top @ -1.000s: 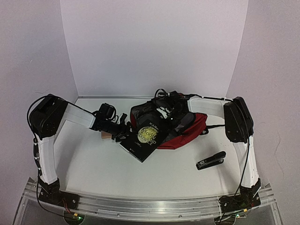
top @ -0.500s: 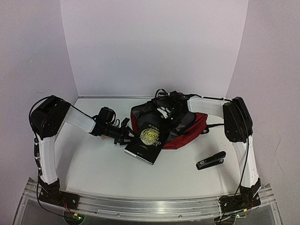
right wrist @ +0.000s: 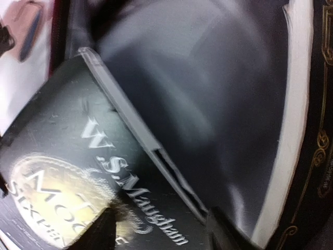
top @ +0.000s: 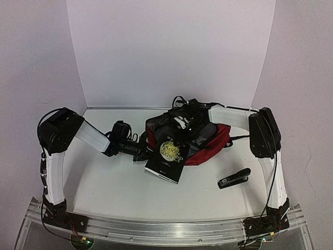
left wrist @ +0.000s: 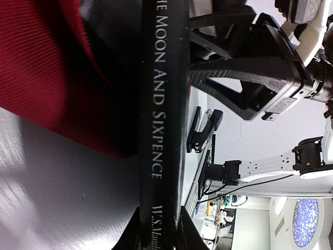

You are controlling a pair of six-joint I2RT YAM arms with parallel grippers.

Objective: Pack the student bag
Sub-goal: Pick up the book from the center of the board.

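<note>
The student bag (top: 210,147), dark red with black straps, lies open at the table's far middle. A black book with a gold moon on its cover (top: 167,155) leans out of the bag's mouth, its lower corner on the table. My left gripper (top: 145,151) is shut on the book's spine (left wrist: 160,130), one finger (left wrist: 130,235) on each side at the author's name. My right gripper (top: 182,124) hovers over the bag's mouth. Its jaws (right wrist: 161,232) stand open above the book's top edge (right wrist: 130,125), with the bag's grey lining (right wrist: 208,62) behind.
A black stapler (top: 234,178) lies on the table to the right of the bag and also shows in the left wrist view (left wrist: 204,127). A second dark book with white page edges (right wrist: 294,104) stands inside the bag on the right.
My left gripper has moved right with the book's spine in its grip. The book has swung toward the bag's mouth and stands steeper. My right gripper has hardly moved.
</note>
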